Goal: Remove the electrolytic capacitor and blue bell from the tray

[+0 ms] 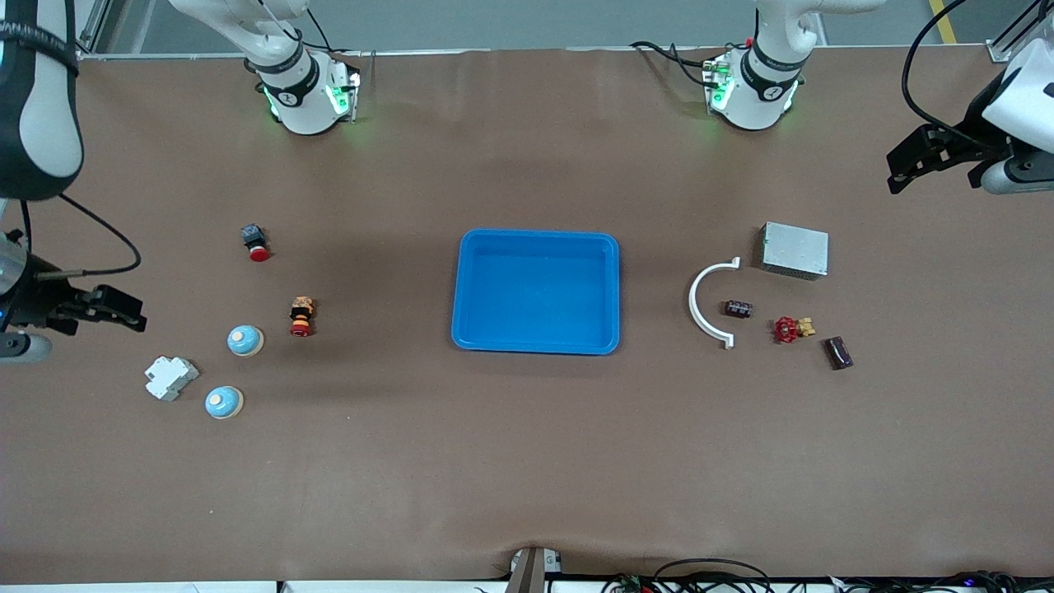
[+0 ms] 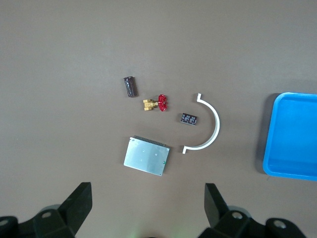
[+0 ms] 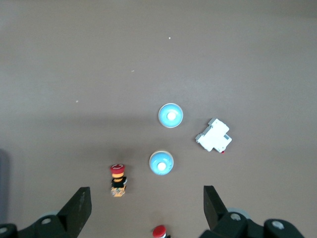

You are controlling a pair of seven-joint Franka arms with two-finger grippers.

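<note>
I have the left gripper [image 1: 893, 171] hanging with its black fingers [image 2: 77, 206] spread wide and empty, over bare table at the left arm's end. The dark cylindrical capacitor [image 1: 839, 352] lies on its side beside a red-handled brass valve [image 1: 792, 329], with a small black component [image 1: 738, 309] tucked inside a white curved plastic bracket [image 1: 710, 302] and a silver metal box [image 1: 795, 249] farther from the front camera. The right gripper [image 1: 123, 311], likewise spread and holding nothing, hangs over the right arm's end. Two blue dome bells [image 1: 245, 339] [image 1: 224, 402] sit near a white breaker block [image 1: 170, 377]. The blue plastic tray [image 1: 535, 243] sits mid-table between the groups.
</note>
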